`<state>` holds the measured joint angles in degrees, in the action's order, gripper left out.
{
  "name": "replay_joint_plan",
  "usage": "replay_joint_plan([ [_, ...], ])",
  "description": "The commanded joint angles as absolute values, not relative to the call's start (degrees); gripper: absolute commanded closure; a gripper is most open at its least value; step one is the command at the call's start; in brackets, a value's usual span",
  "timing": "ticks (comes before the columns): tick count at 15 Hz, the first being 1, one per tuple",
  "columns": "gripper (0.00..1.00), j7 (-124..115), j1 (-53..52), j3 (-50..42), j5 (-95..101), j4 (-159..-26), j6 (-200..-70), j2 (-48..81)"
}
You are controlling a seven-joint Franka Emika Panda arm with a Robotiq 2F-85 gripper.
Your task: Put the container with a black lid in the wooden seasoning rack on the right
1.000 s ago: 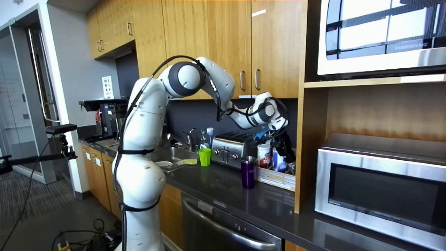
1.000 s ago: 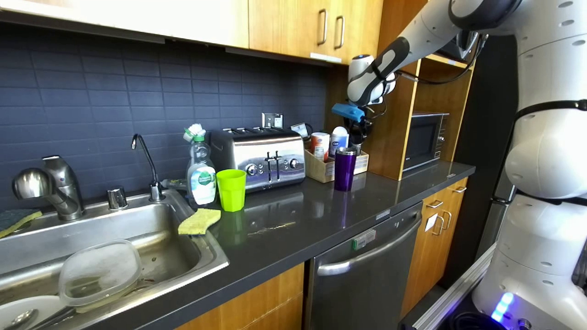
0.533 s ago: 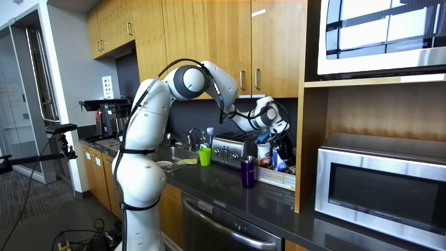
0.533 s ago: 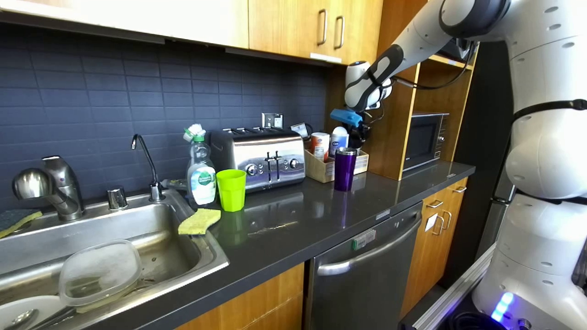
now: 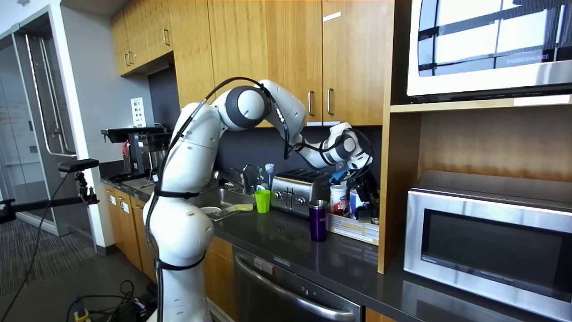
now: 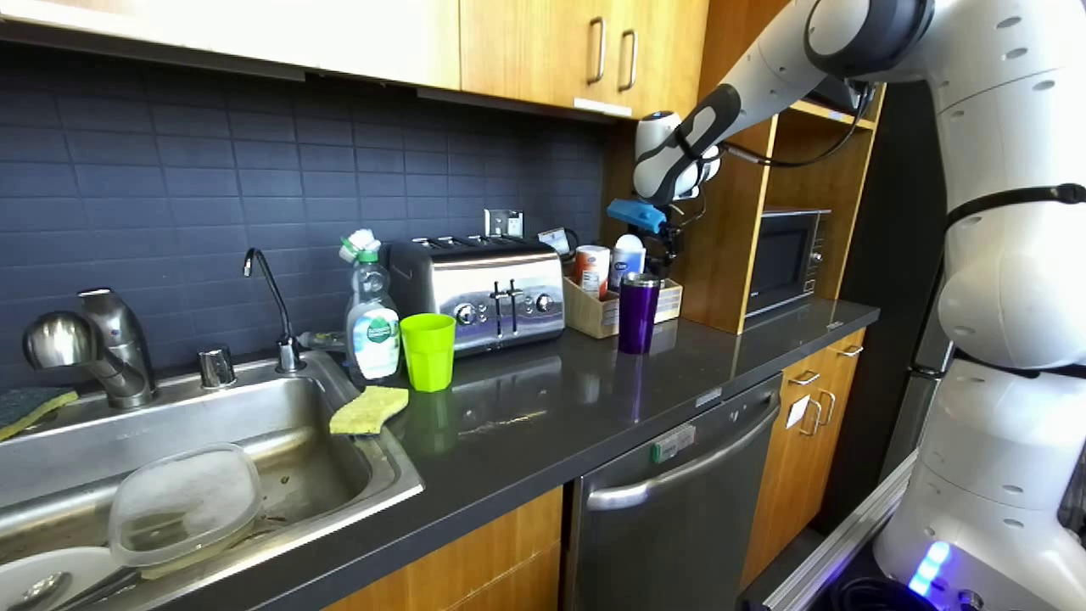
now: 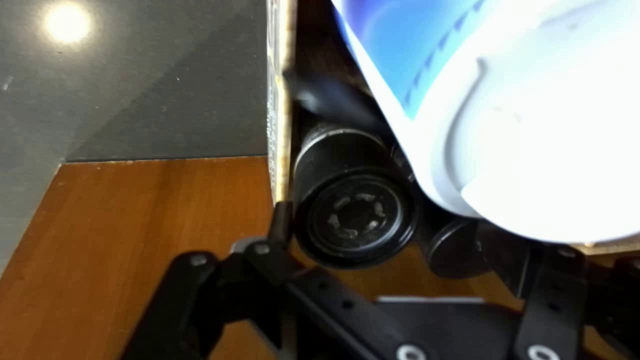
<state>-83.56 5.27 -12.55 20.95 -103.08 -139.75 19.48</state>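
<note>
Across glossy dark countertop [image 6: 517, 458], right of the steel toaster [image 6: 501, 293]: pale, rough-edged wooden rack [image 5: 353, 230]. Inside, at near right, beside a smooth white canister [image 7: 530, 150]: round black-lidded container [image 7: 355, 200] with a ringed top. Looks already placed, main step done. Around or above it, hard to tell which: black gripper [image 7: 415, 237], jaws wide apart, grasping nothing. Probably lacks only a clear upward retreat.

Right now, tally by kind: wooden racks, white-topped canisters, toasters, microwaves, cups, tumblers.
Wooden rack: 1
Red-labelled canister, blue-labelled canister: 2
Toaster: 1
Upper microwave, lower microwave: 2
Green cup: 1
Purple tumbler: 1
Total: 8
</note>
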Motion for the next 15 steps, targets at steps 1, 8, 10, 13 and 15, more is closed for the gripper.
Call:
replay_joint_plan([
  [1,0.00,-84.17,3.98,-14.06,21.00,-101.74,-140.97,19.25],
  [8,0.00,-83.10,3.88,-14.76,21.09,-103.08,-139.76,15.62],
  [10,0.00,-82.02,4.11,-14.80,21.14,-103.94,-137.98,13.94],
  [13,0.00,-79.34,4.80,-14.50,20.87,-105.50,-134.90,11.11],
  [15,0.00,-77.88,5.25,-14.42,21.12,-106.80,-133.19,9.13],
])
